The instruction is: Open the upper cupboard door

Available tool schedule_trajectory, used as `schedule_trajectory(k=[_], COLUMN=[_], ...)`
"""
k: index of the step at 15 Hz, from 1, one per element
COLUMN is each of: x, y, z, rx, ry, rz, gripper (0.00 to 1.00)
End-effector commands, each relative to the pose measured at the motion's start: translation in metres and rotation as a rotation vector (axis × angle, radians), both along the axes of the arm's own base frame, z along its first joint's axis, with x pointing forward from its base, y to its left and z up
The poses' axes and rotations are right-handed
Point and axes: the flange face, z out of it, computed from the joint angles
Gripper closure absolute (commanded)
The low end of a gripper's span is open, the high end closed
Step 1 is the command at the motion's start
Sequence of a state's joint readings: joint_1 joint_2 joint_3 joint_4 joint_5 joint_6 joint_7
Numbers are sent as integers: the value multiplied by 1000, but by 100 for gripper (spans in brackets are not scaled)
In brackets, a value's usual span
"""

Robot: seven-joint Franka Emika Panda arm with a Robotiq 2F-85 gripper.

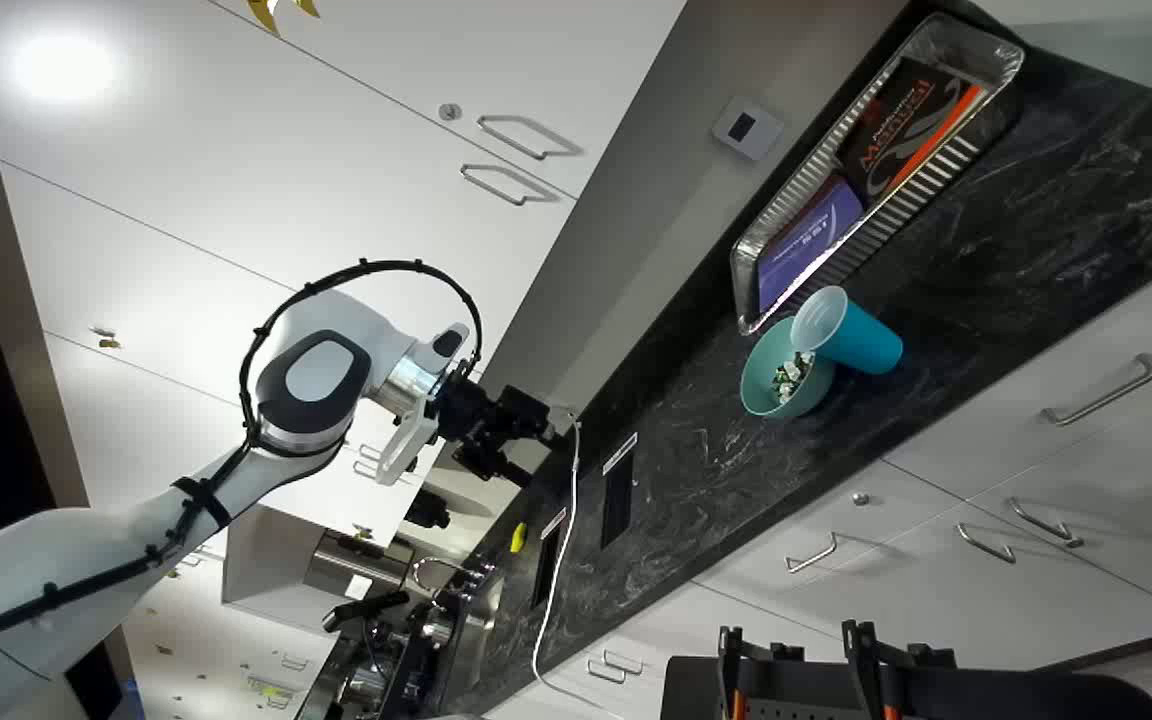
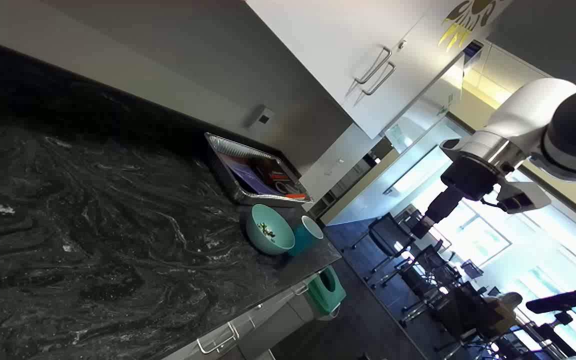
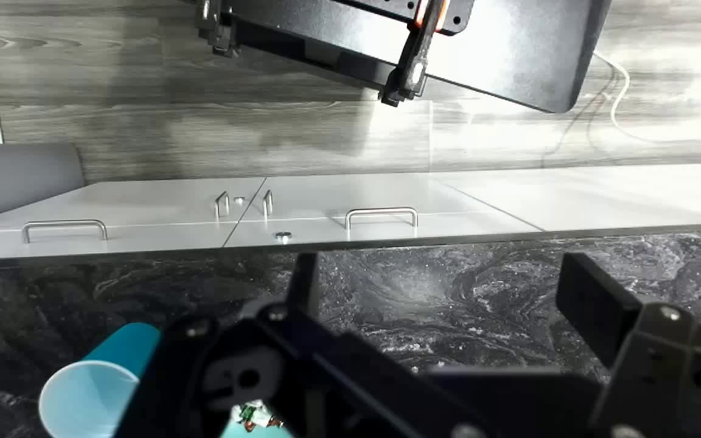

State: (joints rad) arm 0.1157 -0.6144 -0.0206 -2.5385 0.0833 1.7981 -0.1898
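The upper cupboard doors are glossy white panels with silver bar handles. Two adjoining doors show in both exterior views, one beside the other. Both look closed, with their handles side by side near the lower edge. I cannot tell which is meant. My gripper hangs below the cupboards, apart from the handles. In the wrist view my gripper has its fingers wide apart, with nothing between them. The upper doors are out of the wrist view.
The dark marbled countertop lies below. It bears a foil tray with books, a green bowl and a blue cup. White drawer fronts run below its edge. A black cart stands opposite.
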Motion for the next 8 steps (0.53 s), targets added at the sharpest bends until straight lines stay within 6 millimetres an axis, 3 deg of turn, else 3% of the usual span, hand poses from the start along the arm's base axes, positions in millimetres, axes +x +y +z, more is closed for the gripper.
schedule_trajectory(k=[1,6,8], x=[0,0,8], y=[0,0,2], z=[0,0,10], rx=[0,0,7], ry=[1,1,-63], rz=[0,0,-43], gripper=[0,0,0])
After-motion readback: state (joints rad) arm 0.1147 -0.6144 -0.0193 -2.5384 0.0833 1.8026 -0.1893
